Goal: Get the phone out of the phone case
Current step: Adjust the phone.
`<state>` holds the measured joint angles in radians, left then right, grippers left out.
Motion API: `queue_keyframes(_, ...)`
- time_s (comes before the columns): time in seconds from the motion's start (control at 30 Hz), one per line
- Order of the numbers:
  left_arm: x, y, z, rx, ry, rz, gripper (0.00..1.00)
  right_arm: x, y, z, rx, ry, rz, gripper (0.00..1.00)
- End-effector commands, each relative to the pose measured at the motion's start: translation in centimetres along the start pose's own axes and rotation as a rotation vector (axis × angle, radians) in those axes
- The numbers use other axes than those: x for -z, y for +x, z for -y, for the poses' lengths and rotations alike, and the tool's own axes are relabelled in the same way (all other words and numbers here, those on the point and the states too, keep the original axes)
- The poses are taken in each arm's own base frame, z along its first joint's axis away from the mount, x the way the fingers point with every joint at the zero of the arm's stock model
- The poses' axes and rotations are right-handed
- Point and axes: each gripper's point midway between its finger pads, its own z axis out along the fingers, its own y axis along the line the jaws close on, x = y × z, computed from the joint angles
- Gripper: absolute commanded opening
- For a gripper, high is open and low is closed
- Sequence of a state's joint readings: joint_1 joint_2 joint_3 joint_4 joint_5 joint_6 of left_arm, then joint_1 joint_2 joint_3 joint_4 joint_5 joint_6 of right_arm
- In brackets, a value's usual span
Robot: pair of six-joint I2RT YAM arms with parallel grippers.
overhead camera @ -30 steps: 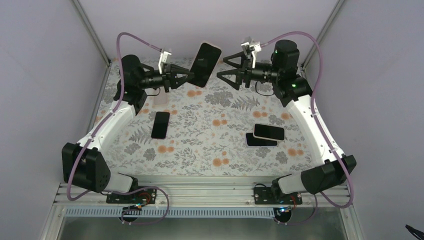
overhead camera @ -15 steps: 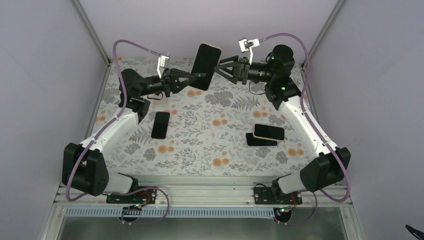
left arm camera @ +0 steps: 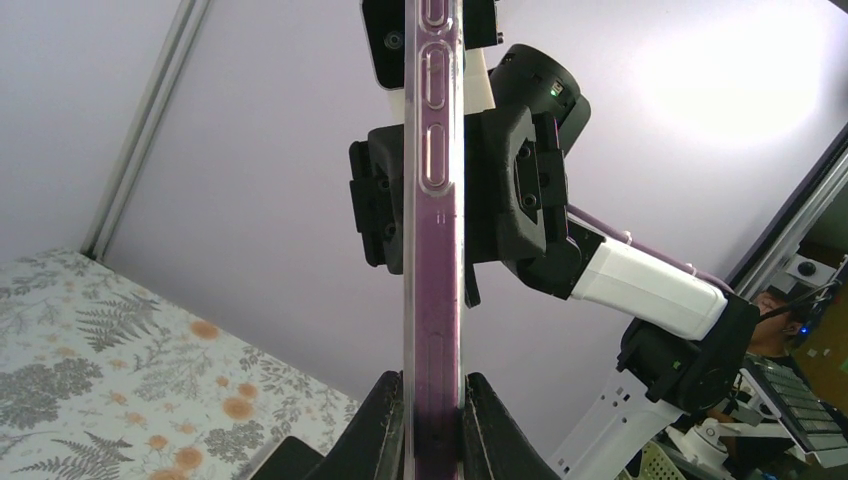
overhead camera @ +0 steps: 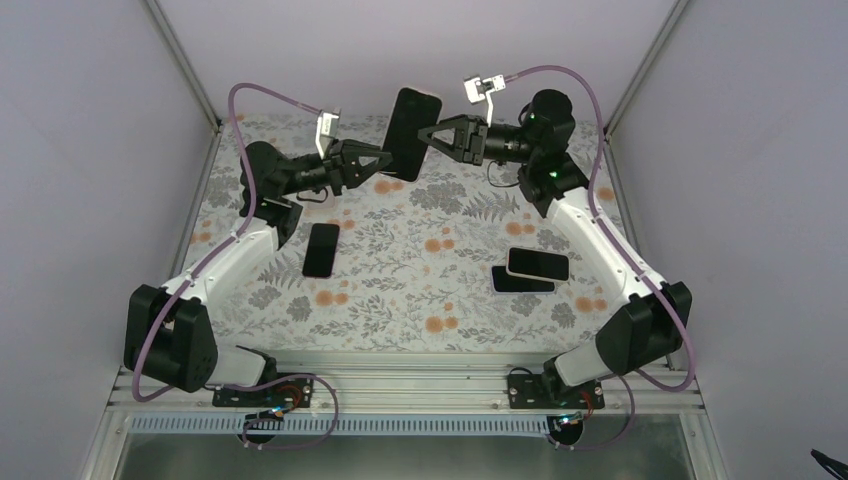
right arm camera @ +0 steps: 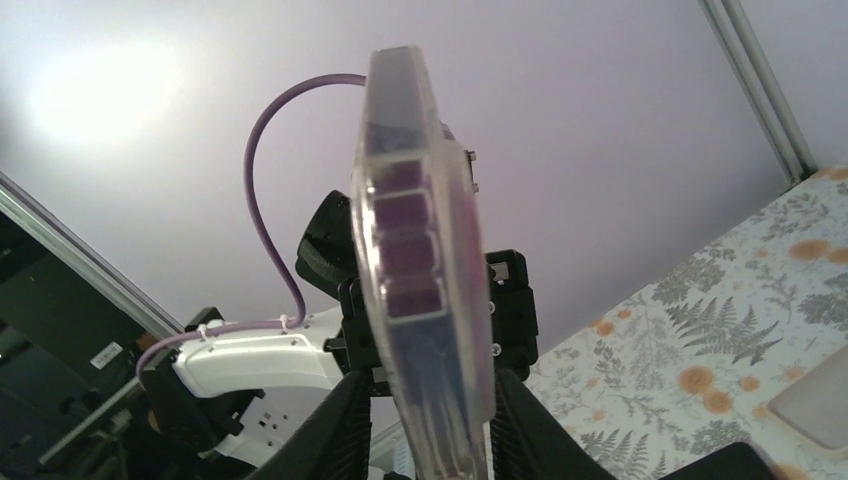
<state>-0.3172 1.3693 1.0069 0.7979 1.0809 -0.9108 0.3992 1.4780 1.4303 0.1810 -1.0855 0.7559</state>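
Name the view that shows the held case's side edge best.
Left wrist: the case runs edge-on up the frame from the left gripper, with its clear rim and button cutouts sharp. Right wrist shows its other long side edge, tilted and blurrier. Top external shows just a small dark face.

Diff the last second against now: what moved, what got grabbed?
The right gripper swung left to the cased phone. Its fingers narrowed from wide open and now straddle the phone. Whether they actually pinch it is unclear. The left gripper keeps its hold and has shifted only slightly. The black phone and the stacked phones stayed put.
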Motion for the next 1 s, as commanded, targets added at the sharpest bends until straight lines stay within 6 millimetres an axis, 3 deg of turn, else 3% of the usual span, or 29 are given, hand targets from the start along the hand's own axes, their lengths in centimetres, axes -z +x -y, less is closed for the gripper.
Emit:
queue_keyframes(0.0, 0.1, -1.6, 1.8, -0.091, 0.02, 0.057, 0.02, -0.6, -0.8, -0.7, 0.01, -0.021, 0.018, 0.26)
queue_keyframes(0.37, -0.2, -0.9, 1.6, -0.1, 0.022, 0.03, 0.02, -0.7, -1.1, -0.5, 0.003, -0.016, 0.022, 0.28)
queue_keyframes(0.63, -0.6, 0.0, 0.8, -0.102, 0.003, -0.033, 0.04, -0.5, -1.3, -0.5, 0.009, -0.006, 0.028, 0.04)
queue_keyframes(0.7, -0.7, 0.1, 0.5, -0.138, -0.007, -0.075, 0.12, -0.2, -1.5, -0.6, 0.019, -0.005, 0.03, 0.04)
queue_keyframes(0.8, -0.5, 0.6, 0.2, -0.163, -0.012, -0.147, 0.34, 0.3, -1.5, -0.9, 0.036, -0.013, 0.024, 0.04)
queue_keyframes(0.97, 0.3, 1.0, 1.1, -0.251, 0.004, -0.22, 0.55, 1.2, -0.9, -2.4, 0.105, -0.085, -0.014, 0.04)
